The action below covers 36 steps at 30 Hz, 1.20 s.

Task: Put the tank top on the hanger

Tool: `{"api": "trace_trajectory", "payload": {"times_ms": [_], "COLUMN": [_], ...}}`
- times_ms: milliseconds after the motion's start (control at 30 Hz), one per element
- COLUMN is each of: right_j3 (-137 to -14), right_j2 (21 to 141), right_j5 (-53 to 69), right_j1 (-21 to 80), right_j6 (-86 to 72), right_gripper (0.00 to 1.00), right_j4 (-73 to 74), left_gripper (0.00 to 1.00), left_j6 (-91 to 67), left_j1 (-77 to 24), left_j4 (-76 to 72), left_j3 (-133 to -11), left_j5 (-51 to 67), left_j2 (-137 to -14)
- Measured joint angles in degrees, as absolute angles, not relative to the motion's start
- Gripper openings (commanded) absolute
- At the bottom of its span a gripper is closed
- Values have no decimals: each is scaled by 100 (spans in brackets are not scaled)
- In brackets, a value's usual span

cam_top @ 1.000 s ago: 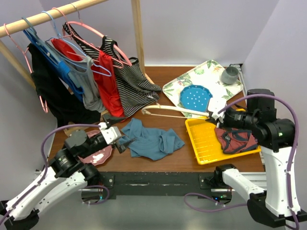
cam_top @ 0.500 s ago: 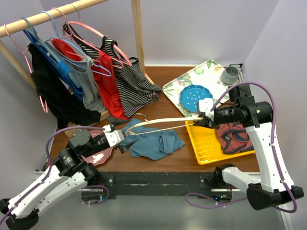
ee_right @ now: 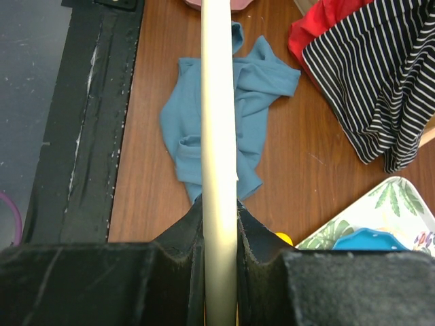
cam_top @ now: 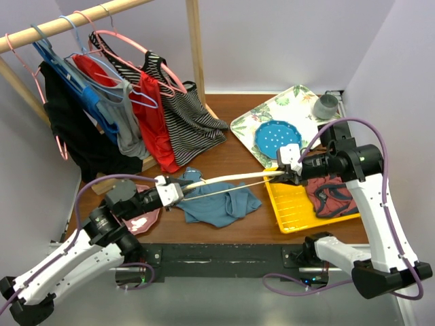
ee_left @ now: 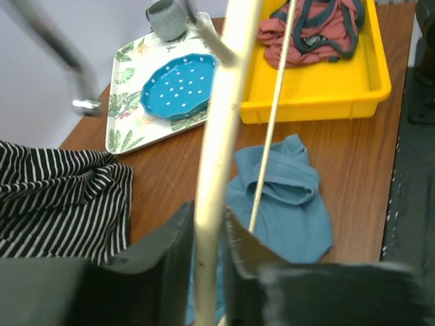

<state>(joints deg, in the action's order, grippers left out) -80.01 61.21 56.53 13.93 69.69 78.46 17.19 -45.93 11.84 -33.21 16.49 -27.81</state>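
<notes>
My left tool (ee_left: 207, 221) and right tool (ee_right: 219, 216), both tight on the cream curved-arm hanger (cam_top: 231, 178) above the teal-blue cloth tank top (cam_top: 221, 204)

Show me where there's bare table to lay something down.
Bare wood lies between the striped top, the floral tray and the hanger, and in a front strip between the tank top and the yellow bin. The left corner, with the hanging clothes and pink dish, is crowded.
</notes>
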Motion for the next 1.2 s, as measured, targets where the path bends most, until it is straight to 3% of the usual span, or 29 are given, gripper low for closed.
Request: {"api": "trace_trajectory", "payload": {"times_ms": [67,133,167,233,267,400,467,600,933,1033,1167,1200], "right_j3": [-8001,-7999,-7996,-7990,-7983,-7979,-7992,-8333,-9164,-9290,-9450,-9483], "right_j2": [6125,6145,6167,6226,6270,6709,6997,7699,8377,8705,9094,9148], "right_j5": [5653,5653,5669,5671,5666,5419,5214,5004,4377,4274,4154,4123], "right_j1": [1404,1417,1431,1455,1476,1697,1822,2388,3892,4014,4112,4119], "right_j6": [6976,6960,6965,6949,6928,6676,6576,6335,5384,5151,4847,4764], "right_gripper": [0,0,5,24,42,67,73,74,68,52,0,0], "right_j4": [7843,7861,7870,7863,7867,7887,7887,7835,7697,7616,7472,7463], "left_gripper": [2,0,0,0,0,0,0,0,0,0,0,0], "left_j6": [1747,1765,1761,1745,1712,1533,1466,1452,1387,1282,1146,1096], "left_j1": [-4593,-4595,-4593,-4589,-4589,-4571,-4543,-4587,-4589,-4589,-4589,-4595], "left_j4": [1227,1291,1321,1385,1428,1601,1706,1861,1769,1645,1546,1562], "left_j3": [-3321,-3321,-3321,-3321,-3321,-3321,-3343,-3566,-3979,-4047,-4062,-4064], "left_j5": [1673,1719,1726,1732,1730,1601,1518,1653,1828,1890,1935,1949], "left_j2": [-2773,-2742,-2709,-2661,-2648,-2727,-2877,-3627,-4622,-4805,-4932,-4939]}}
